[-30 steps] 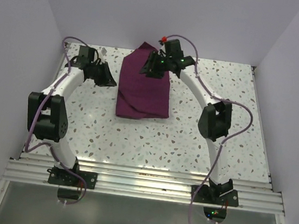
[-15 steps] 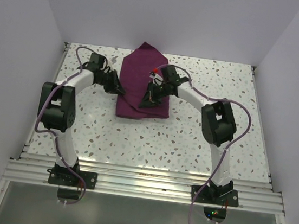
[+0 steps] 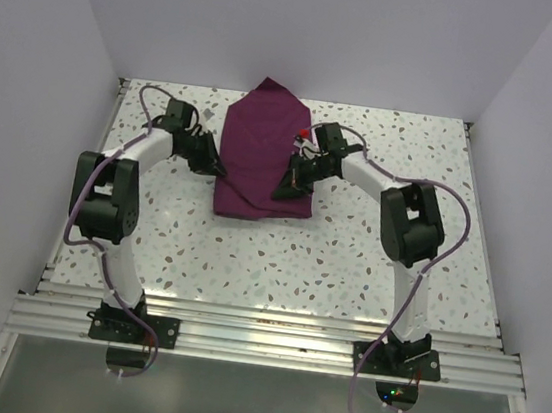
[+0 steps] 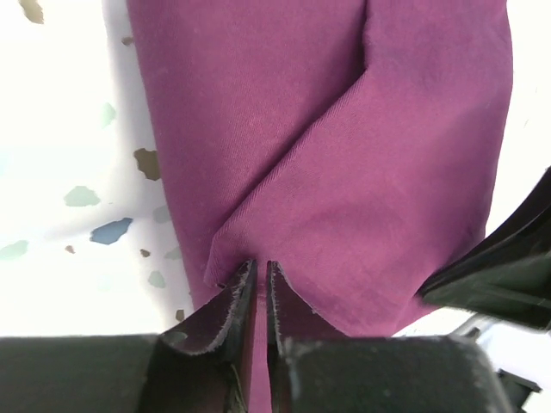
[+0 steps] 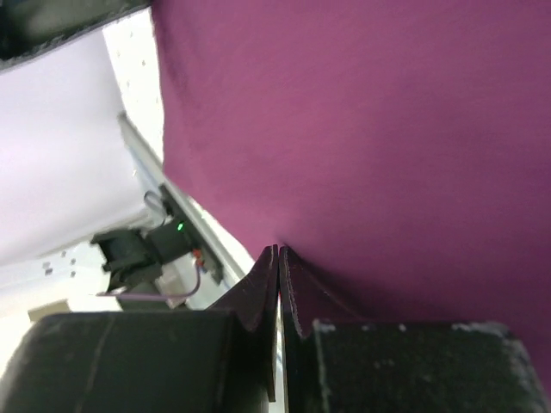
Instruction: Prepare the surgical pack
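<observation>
Matt maroon cloth with fine woven twill texture, smooth speckled stone-look table, ribbed bare-metal rail.

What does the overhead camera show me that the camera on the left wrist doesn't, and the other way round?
Only the overhead view shows the left arm and right arm from base to tip, the maroon bundle in full outline, and the walls around the table. Only the left wrist view shows the left hand up close: fingers almost together, just over a fold at the bundle's edge, and the fabric's weave. Both show the bundle, the speckled table and the left hand.
</observation>
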Controlling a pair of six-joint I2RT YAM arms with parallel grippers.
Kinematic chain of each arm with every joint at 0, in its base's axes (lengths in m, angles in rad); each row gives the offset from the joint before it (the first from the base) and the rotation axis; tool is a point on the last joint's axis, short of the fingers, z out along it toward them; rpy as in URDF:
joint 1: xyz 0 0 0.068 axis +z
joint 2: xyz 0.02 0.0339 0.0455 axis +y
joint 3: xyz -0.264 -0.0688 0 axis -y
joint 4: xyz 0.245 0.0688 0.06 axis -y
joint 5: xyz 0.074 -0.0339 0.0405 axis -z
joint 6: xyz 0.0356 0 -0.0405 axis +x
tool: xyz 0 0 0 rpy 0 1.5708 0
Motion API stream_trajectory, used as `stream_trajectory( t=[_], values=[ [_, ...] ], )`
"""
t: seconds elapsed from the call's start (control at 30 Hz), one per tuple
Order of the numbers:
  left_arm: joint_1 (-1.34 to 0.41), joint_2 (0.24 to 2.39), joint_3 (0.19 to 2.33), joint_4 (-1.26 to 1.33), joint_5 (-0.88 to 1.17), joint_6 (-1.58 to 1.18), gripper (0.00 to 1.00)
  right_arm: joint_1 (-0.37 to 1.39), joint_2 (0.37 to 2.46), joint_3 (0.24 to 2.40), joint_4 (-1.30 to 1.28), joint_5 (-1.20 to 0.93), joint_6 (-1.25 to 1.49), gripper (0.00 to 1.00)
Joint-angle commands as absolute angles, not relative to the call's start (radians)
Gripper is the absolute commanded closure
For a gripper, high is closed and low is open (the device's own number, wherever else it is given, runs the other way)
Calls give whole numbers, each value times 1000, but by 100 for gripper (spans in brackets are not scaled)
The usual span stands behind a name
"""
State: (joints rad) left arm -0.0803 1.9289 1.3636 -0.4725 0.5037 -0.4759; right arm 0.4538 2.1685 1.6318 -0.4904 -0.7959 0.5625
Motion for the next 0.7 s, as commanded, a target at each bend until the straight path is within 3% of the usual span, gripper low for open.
stream_trajectory(
  t=[0.0, 0.07, 0.27, 0.5, 0.67],
  values=[
    [-75, 1841, 1410, -460, 436, -431, 83, 414, 2068, 1702, -503, -740, 496, 99],
    [-74, 1810, 1430, -404, 437, -430, 72, 388, 2082, 1788, -505, -706, 488, 99],
    [-71, 1885, 1476, -192, 504, -495, 66, 324, 2245, 2015, -440, -664, 574, 97],
    [-71, 2108, 1606, -63, 591, -500, 87, 279, 2436, 2233, -408, -693, 591, 97],
    [-66, 2244, 1722, -26, 621, -503, 93, 249, 2503, 2256, -373, -699, 600, 99]
  ],
)
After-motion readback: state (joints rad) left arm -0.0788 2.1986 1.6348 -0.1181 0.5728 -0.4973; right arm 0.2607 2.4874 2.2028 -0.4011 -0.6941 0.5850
